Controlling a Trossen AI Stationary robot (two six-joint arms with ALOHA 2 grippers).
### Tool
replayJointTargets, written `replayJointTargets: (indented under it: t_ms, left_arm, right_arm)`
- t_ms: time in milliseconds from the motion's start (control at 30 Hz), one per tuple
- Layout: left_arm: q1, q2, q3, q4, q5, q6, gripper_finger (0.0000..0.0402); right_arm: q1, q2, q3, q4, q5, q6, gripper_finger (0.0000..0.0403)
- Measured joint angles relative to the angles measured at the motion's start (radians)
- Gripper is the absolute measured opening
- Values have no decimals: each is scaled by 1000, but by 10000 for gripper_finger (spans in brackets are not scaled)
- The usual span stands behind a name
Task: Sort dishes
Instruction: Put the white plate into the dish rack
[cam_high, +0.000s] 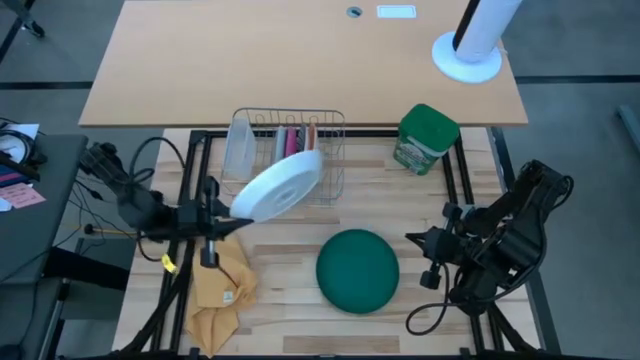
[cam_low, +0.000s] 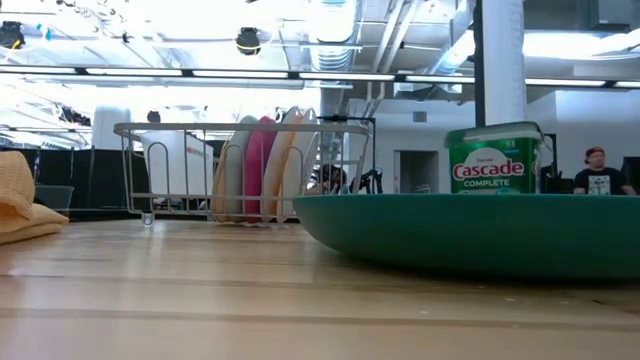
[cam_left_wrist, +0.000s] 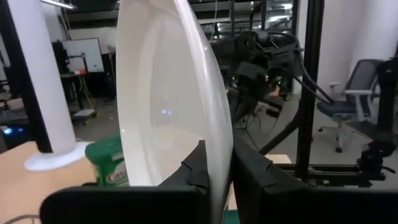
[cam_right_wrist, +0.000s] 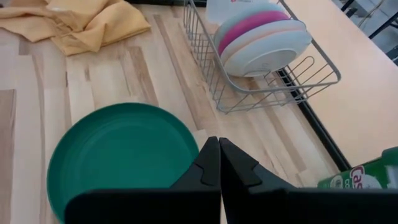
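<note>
Plates sit in two places on a pale wooden table (cam_high: 290, 320) seen from above. Left gripper (cam_high: 222, 222) is clamped on the rim of a white plate (cam_high: 280, 186), holding it tilted in the air, partly over the front edge of a wire rack (cam_high: 338, 150). In the left wrist view the two dark fingers (cam_left_wrist: 198, 171) pinch the plate's edge between them, and the plate stands nearly on edge, filling much of that view.

Inside the rack, several small plates (cam_right_wrist: 261, 37) stand on edge side by side: a grey one, a pink one and pale ones behind. A frosted container (cam_high: 238, 148) leans at the rack's left end.

A larger plate (cam_high: 358, 270) lies face up on the table in front of the rack, showing its dark green inside. It is near the right gripper (cam_high: 428, 246) but apart from it. That gripper hangs to the right of the green plate, its fingers (cam_right_wrist: 208, 165) pressed together with nothing between them.

A green canister (cam_high: 426, 138) stands just right of the rack. A yellow cloth (cam_high: 220, 290) lies crumpled at the table's front left, below the left gripper.
</note>
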Motion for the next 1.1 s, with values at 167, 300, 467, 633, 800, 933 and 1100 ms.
replayJointTargets:
  t_ms: [167, 300, 467, 633, 800, 933, 1100]
  left_arm:
    - [0, -115, -99, 13, 5, -22, 31]
    - [0, -175, -135, 23, 14, -37, 22]
    - [0, -191, -142, 15, 38, -40, 17]
    - [0, -176, -142, 19, 42, -52, 12]
    - [0, -148, -142, 32, -5, -18, 5]
    - [0, -150, -141, 71, 5, -1, 5]
    - [0, -148, -141, 69, 48, 3, 5]
  right_arm:
    - [0, 0, 0, 1, 0, -23, 0]
    - [-7, 0, 0, 1, 0, -26, 0]
    - [-16, 0, 0, 1, 0, -26, 0]
    - [-16, 0, 0, 16, 0, -26, 0]
    - [-16, 0, 0, 20, 0, -34, 0]
    - [-16, 0, 0, 23, 0, -34, 0]
    - [-16, 0, 0, 23, 1, -34, 0]
